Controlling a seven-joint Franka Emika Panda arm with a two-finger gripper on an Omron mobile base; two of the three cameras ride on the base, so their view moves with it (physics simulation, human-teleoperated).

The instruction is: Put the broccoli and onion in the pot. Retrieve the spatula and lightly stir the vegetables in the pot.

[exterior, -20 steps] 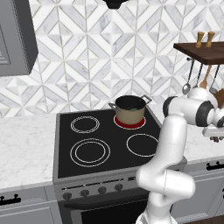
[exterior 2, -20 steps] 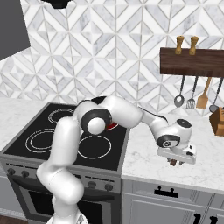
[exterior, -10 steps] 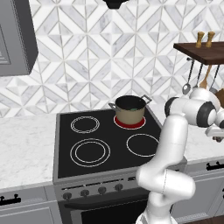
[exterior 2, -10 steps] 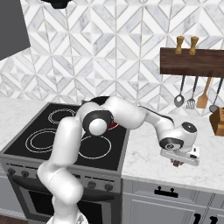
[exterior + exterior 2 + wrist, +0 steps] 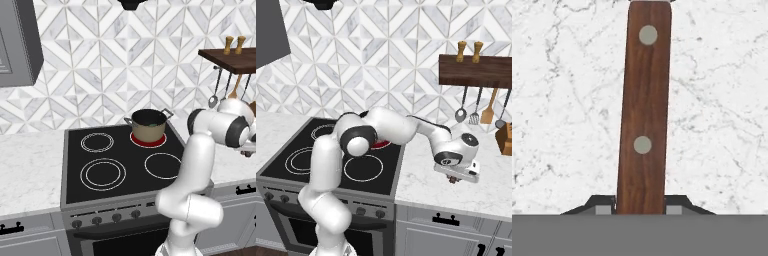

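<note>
Two dark fingertips of the tool clamp the brown handle of the spatula, which lies on the white marble bench, right of the stove; the pot sits on a rear burner.

brown spatula handle (grey rivets), white veined counter

Brown-handled spatula — seemingly flat on marble

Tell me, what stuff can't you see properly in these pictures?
- Spatula blade: hand view, cut off by the top edge.
- Pot contents: left base view, too dark and small to tell.
- Gripper: right base view, tips tucked under the hand, too small to make out.
</note>
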